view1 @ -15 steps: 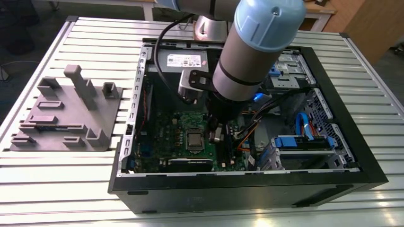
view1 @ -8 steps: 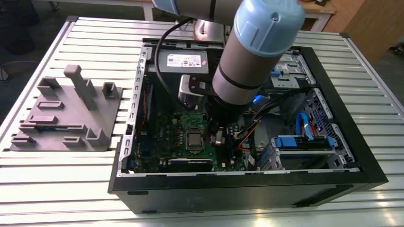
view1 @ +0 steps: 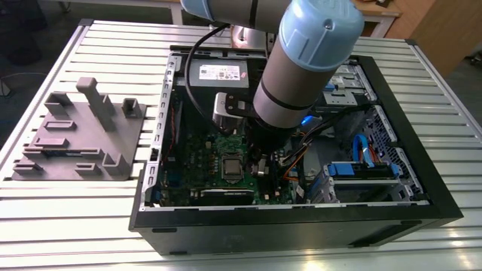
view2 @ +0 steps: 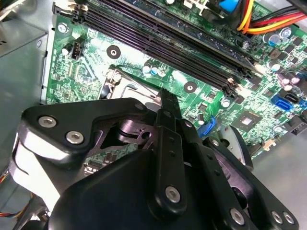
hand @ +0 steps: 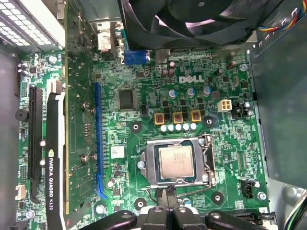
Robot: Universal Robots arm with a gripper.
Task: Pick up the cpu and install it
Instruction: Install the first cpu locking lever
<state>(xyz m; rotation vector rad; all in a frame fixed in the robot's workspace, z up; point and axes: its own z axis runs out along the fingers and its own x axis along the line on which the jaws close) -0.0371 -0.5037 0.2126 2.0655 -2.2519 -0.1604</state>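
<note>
Arm (view1: 301, 68) is reaching down into the open PC case (view1: 407, 186), which lies on its side on the slatted table (view1: 75, 226).

cpu (hand: 176, 162) sits flat in the socket frame (hand: 180, 163) on the green motherboard (hand: 144, 72), silvery top up, edges square to the frame. From the first wrist view it looks seated, though I can't confirm it's fully down in the socket.

gripper (hand: 166, 197) hangs just beside the socket's edge, tips close to the frame but off the chip. Fingers (view2: 169, 103) are pressed together into one narrow black point, nothing between them. In the second wrist view that tip sits over the board next to the socket frame (view2: 125, 86), with the long black memory slots (view2: 172, 48) running past beyond it.

Around the socket: black fan (hand: 192, 19) at one side, graphics card (hand: 53, 158) standing in its slot well apart on the other.

In the exterior view, the grey power supply box (view1: 218, 73) is at the far end of the case, and a grey fixture block (view1: 79, 132) sits on the table to the exterior view's left of the case.
</note>
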